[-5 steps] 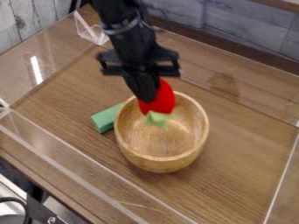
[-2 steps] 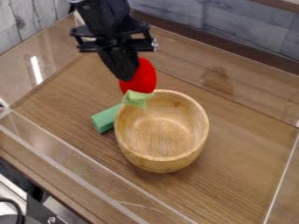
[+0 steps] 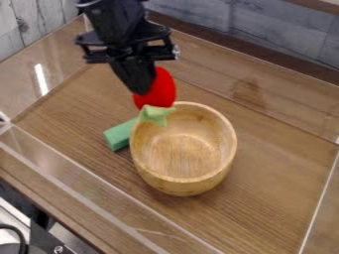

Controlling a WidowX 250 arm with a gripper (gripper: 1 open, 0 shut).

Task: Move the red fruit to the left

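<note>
The red fruit (image 3: 162,90), a small matte strawberry toy with a pale green leafy cap hanging below it, is held in the air by my black gripper (image 3: 149,87), which is shut on it. It hangs just above the far left rim of the wooden bowl (image 3: 185,149), over the edge where the bowl meets the green block (image 3: 122,133). My fingers point steeply down and cover the upper part of the fruit.
The flat green rectangular block lies on the wooden table against the bowl's left side. Clear acrylic walls (image 3: 54,169) ring the workspace on the left, front and right. Bare wood stretches to the left of the block.
The gripper has carried the red fruit up and to the left, from over the bowl's inside to above its left rim. In the last half second it barely moved.
</note>
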